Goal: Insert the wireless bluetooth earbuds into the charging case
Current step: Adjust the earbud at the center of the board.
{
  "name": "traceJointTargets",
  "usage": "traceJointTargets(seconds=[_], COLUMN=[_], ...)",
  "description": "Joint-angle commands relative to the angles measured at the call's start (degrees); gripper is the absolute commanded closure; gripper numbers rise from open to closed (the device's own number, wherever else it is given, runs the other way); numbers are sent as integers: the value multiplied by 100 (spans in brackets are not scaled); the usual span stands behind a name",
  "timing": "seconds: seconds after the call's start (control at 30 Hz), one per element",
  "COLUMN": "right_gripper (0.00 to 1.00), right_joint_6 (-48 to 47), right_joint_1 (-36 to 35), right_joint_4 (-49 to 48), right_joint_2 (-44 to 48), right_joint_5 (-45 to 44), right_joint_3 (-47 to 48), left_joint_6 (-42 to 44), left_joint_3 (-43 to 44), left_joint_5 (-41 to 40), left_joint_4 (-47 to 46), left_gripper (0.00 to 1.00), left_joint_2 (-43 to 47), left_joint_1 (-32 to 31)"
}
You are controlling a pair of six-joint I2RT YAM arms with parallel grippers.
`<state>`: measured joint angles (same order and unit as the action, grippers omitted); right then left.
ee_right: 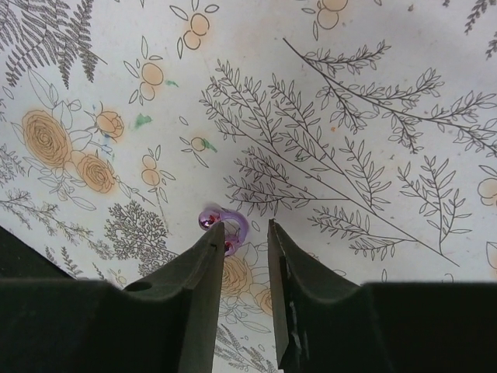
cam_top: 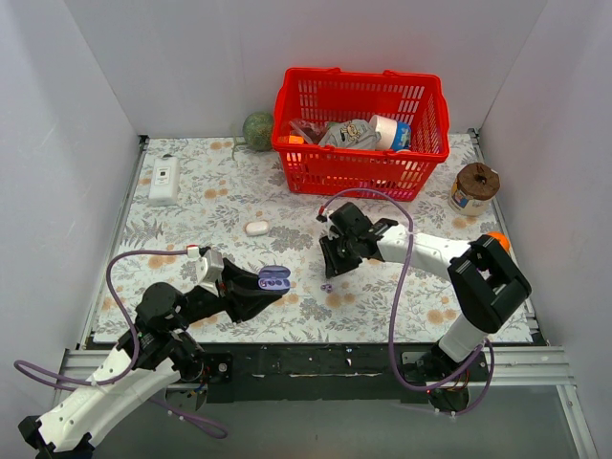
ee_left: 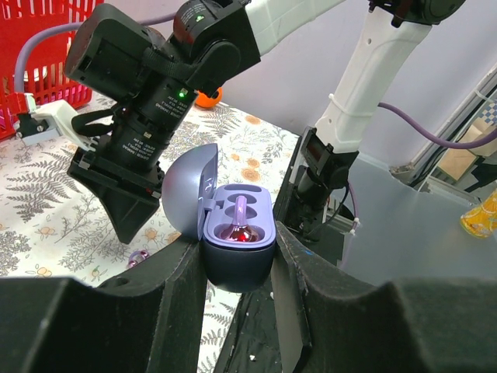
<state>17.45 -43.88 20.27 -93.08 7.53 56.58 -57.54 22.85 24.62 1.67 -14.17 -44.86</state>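
Floral cloth (cam_top: 191, 206) covers a table enclosed by white walls (cam_top: 57, 143) on three sides. Open cloth lies at centre and left, and one red basket (cam_top: 360, 172) stands at the far edge. The left gripper (ee_left: 238, 235) pinches the single case (ee_left: 237, 273), lid open, near the front edge. There are two earbuds: a seated earbud (ee_left: 241, 231) in the case and a loose earbud (ee_right: 237, 220) on the cloth at the tips of the right gripper (ee_right: 244, 227), whose fingers are slightly apart.

Floral table (cam_top: 421, 296) — red basket (cam_top: 354, 172), earbud (cam_top: 327, 286), white pebble (cam_top: 256, 228)
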Motion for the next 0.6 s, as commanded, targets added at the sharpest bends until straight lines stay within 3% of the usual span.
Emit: traceJointTargets(seconds=[0.0, 0.57], right_gripper=[62, 58], right_joint_6=[12, 259], right_joint_1=[11, -51], right_joint_4=[126, 205], right_joint_2=[-70, -246], right_joint_5=[222, 345], right_joint_3=[38, -103], left_joint_6=[-29, -64], left_joint_3=[-88, -123], left_joint_5=[8, -1], left_joint_4=[-141, -132], left_gripper=[100, 100], left_joint_2=[-33, 29], left_joint_1=[-14, -14])
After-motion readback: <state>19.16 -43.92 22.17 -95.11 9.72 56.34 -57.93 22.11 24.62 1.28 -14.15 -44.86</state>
